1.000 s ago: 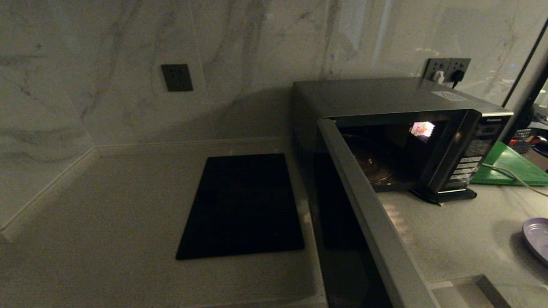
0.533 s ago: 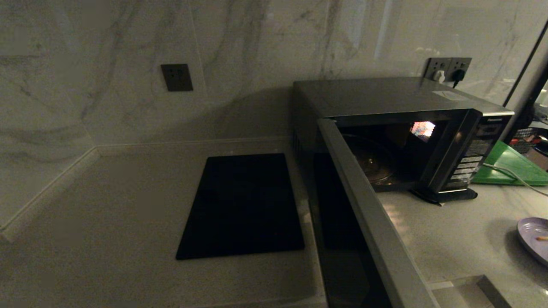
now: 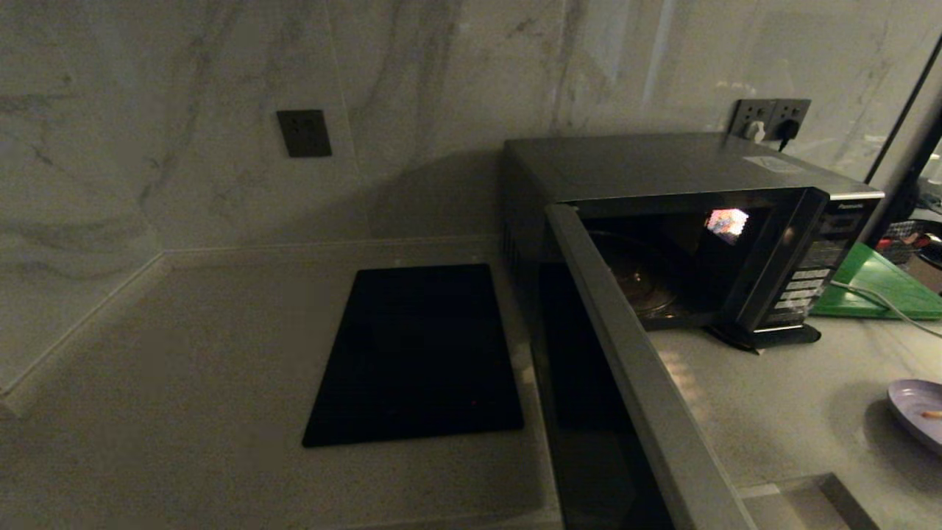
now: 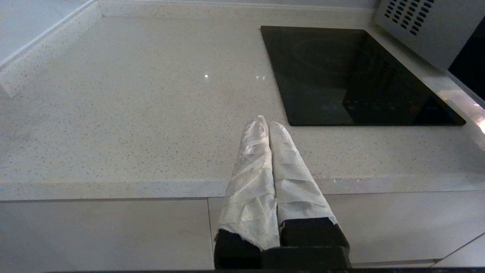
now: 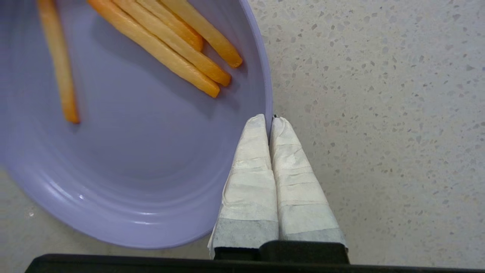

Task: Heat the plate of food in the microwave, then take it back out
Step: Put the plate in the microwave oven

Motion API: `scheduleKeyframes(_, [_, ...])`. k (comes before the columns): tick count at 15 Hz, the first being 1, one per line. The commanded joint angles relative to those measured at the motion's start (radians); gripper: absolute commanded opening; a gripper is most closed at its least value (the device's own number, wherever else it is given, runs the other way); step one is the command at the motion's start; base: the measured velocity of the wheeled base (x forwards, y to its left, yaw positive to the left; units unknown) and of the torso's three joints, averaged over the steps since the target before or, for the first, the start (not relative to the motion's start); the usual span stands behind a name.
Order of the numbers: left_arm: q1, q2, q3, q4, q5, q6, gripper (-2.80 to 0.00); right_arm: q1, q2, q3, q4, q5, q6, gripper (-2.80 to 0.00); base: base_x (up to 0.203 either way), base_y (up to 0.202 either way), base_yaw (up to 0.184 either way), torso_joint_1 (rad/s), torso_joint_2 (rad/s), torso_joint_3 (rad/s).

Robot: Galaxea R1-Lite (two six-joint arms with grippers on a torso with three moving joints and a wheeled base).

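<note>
The lavender plate of food (image 5: pixel 132 151) carries several orange fries (image 5: pixel 170 57); in the head view only its edge (image 3: pixel 912 408) shows, at the far right over the counter. My right gripper (image 5: pixel 271 119) is shut on the plate's rim, one finger inside and one outside. The microwave (image 3: pixel 662 169) stands at the back right with its door (image 3: pixel 633 368) swung wide open toward me; its glass turntable (image 3: pixel 640 283) is bare. My left gripper (image 4: pixel 265 123) is shut on nothing, parked over the counter's front edge, left of the cooktop.
A flat black cooktop (image 3: pixel 419 353) lies left of the microwave. A green board (image 3: pixel 876 283) with a white cable (image 3: pixel 876 298) over it lies right of the microwave. The open door juts out between cooktop and plate. Marble walls close the back and left.
The plate has come a little further into the head view from the right, and a fry on it now shows. The microwave door and left arm have not moved.
</note>
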Motion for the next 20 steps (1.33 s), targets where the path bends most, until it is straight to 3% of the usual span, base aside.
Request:
scheduleKeyframes(1, [0.001,0.001,0.000,-0.001,0.001,-0.001,-2.80,0.000,-0.027,-0.001,0.002,0.032,0.004,-2.80,0.000,0.000,0.000,0.000,0.00,0.000])
scheduleKeyframes(20, [0.001,0.002,0.000,-0.001,0.001,-0.001,-2.80,-0.001,-0.064,-0.007,-0.051,0.092,0.004,-2.80,0.000,0.000,0.000,0.000,0.00,0.000])
